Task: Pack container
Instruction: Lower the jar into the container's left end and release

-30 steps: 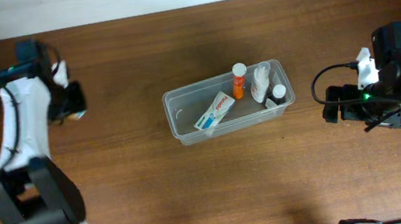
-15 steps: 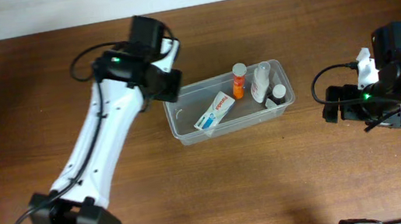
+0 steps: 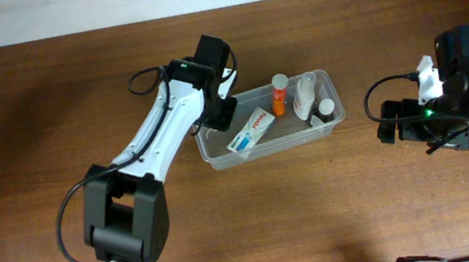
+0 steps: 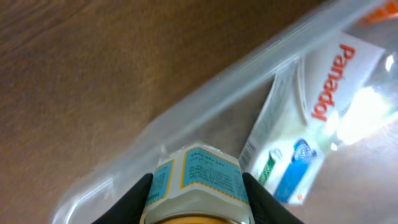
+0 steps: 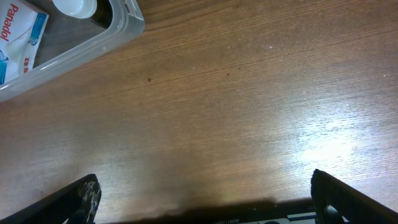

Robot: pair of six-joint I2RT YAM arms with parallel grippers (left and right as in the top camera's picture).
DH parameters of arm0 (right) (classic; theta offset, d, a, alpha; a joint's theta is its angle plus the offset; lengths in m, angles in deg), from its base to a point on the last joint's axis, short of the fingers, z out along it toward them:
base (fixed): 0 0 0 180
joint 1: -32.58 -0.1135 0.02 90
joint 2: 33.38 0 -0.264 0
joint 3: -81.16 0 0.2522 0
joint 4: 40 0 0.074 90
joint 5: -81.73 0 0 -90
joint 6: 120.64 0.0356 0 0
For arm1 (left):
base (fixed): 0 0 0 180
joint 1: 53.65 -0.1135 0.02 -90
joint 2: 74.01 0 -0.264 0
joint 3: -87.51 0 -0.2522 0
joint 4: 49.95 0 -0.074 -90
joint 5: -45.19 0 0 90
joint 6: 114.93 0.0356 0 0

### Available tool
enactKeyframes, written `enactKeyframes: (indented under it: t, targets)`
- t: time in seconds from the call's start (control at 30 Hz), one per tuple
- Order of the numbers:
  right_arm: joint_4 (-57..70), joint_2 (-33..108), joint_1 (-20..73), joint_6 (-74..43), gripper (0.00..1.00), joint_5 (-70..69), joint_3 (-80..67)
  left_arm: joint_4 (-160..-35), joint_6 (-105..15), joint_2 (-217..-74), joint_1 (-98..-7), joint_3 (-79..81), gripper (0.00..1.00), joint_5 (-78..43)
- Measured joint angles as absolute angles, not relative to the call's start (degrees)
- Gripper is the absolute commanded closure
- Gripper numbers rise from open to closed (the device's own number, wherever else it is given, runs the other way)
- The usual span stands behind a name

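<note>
Left claw [image 4: 196, 202] is clamped on a small labelled bottle [image 4: 198, 173] and hangs over the left end of the container [image 3: 274, 151], whose rim is just ahead of the bottle. The container sits mid-surface [image 3: 366, 214], long axis left–right and slightly skewed. Inside, bare floor lies between that end and the box [image 3: 250, 130]. The far bottles [image 3: 305, 95] crowd the right end. Right claw [image 5: 205, 202] is spread wide, empty, well clear past that end. My read: the drop is the left arm's, straight down.
</note>
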State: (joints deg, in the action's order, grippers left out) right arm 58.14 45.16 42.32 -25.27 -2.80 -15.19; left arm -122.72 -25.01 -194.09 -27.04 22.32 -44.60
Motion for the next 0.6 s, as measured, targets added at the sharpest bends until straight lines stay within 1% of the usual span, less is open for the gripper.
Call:
enactKeyframes:
  t: [0.1, 0.17, 0.2, 0.27, 0.33, 0.37, 0.57, 0.6]
  targets:
    - [58.12, 45.16, 42.32, -25.29, 0.0, -2.8, -15.19, -121.62, -25.01, -195.73, -27.04, 22.32, 0.65, -44.63]
    - [58.12, 45.16, 42.32, -25.29, 0.0, -2.8, -15.19, -121.56, -25.01, -196.91, -27.04, 22.32, 0.58, -44.63]
    - [58.12, 45.16, 42.32, -25.31, 0.0, -2.8, -15.19, -121.56, -24.99, -197.36, -27.04, 22.32, 0.56, -44.63]
    - [58.12, 45.16, 42.32, -25.27, 0.0, -2.8, -15.19, -121.4, -25.01, -198.13, -26.97, 22.32, 0.56, -44.56]
    - [58.12, 45.16, 42.32, -25.31, 0.0, -2.8, -15.19, -121.36, -25.03, -198.68, -26.93, 22.32, 0.51, -44.58]
    - [58.12, 45.16, 42.32, -25.31, 0.0, -2.8, -15.19, -121.36, -25.07, -198.76, -26.93, 22.32, 0.49, -44.56]
    - [58.12, 45.16, 42.32, -25.29, 0.0, -2.8, -15.19, -121.34, -25.18, -198.96, -26.93, 22.32, 0.48, -44.58]
    - [58.12, 45.16, 42.32, -25.34, 0.0, -2.8, -15.19, -121.34, -25.18, -198.96, -26.93, 22.32, 0.46, -44.58]
